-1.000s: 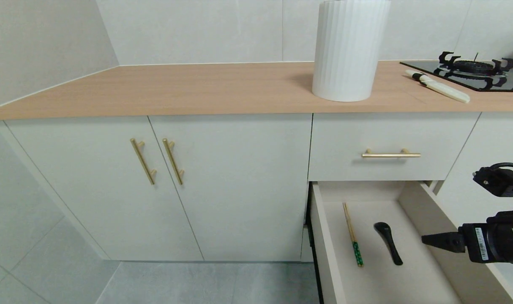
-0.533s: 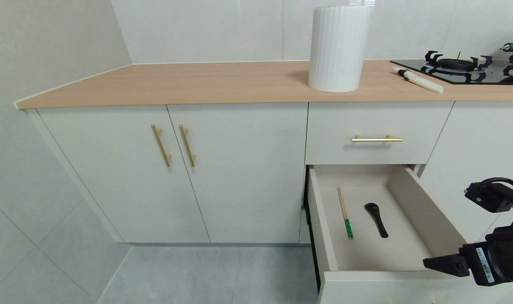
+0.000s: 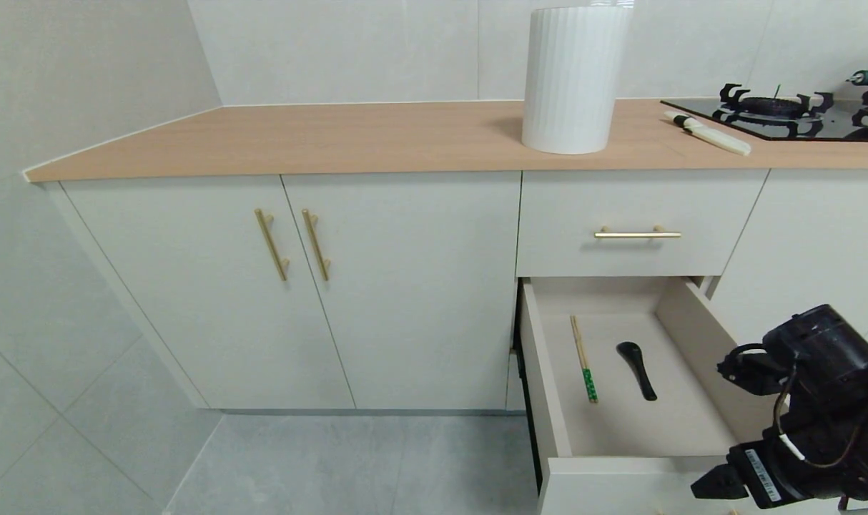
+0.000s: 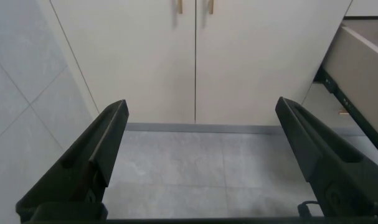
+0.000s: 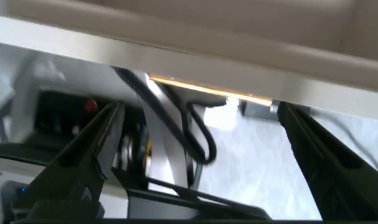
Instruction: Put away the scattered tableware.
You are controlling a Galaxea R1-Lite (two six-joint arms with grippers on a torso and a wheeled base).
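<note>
Black right gripper (image 3: 721, 482) — half cut off — beside open drawer (image 3: 546, 390)

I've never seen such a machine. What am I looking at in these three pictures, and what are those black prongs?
A two-armed robot in a kitchen, seen through its own cameras. The wide picture comes from its head, looking down at the cabinet doors. The other two come from its wrists; the black prongs are each claw's two fingers. The left claw is open and empty, facing the floor and cabinet doors. The right claw, also open and empty, is at the front of the open drawer, with a gold handle ahead of it. In the drawer lie chopsticks and a black spoon, apart. On the wooden countertop are a white ribbed container and, beside the gas hob, a knife.
</note>
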